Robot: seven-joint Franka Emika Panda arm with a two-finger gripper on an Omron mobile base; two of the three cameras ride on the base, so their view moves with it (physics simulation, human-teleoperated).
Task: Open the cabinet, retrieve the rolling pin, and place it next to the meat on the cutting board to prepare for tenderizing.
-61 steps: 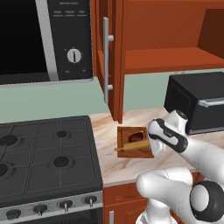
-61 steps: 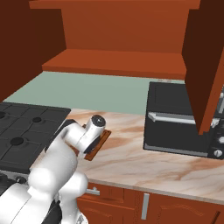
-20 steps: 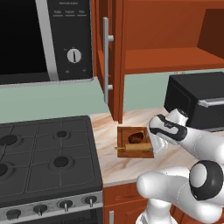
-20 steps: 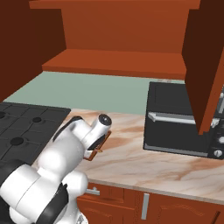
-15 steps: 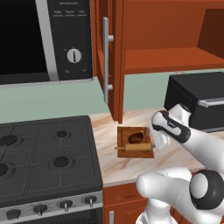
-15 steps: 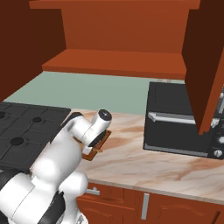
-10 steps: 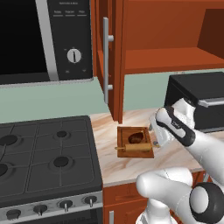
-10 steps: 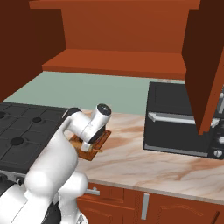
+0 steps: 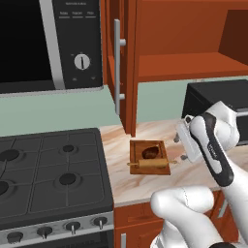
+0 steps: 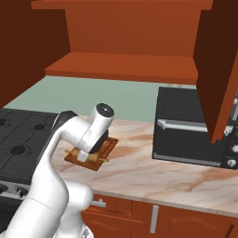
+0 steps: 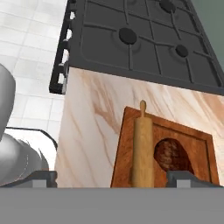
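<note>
The rolling pin (image 9: pixel 147 163) lies flat on the cutting board (image 9: pixel 135 147), along its near edge, right beside the meat (image 9: pixel 151 152). My gripper (image 9: pixel 180 147) hangs open and holds nothing, above the board. Looking along the hand, the rolling pin (image 11: pixel 142 148) sits left of the meat (image 11: pixel 173 155) on the cutting board (image 11: pixel 124 144), and my gripper (image 11: pixel 113 179) has its fingertips (image 11: pixel 41 177) spread wide on either side. The cabinet (image 9: pixel 179 65) stands open with its left door's handle (image 9: pixel 117 68) turned out.
A black stove (image 9: pixel 48 169) adjoins the counter on the left, under a microwave (image 9: pixel 43 43). A black toaster oven (image 10: pixel 190 125) stands on the counter to the right, below the cabinet's open right door (image 10: pixel 218 69). Bare marble counter (image 10: pixel 153 176) lies in front of it.
My hand has lifted away from the board. The rolling pin and meat stay put on the board.
</note>
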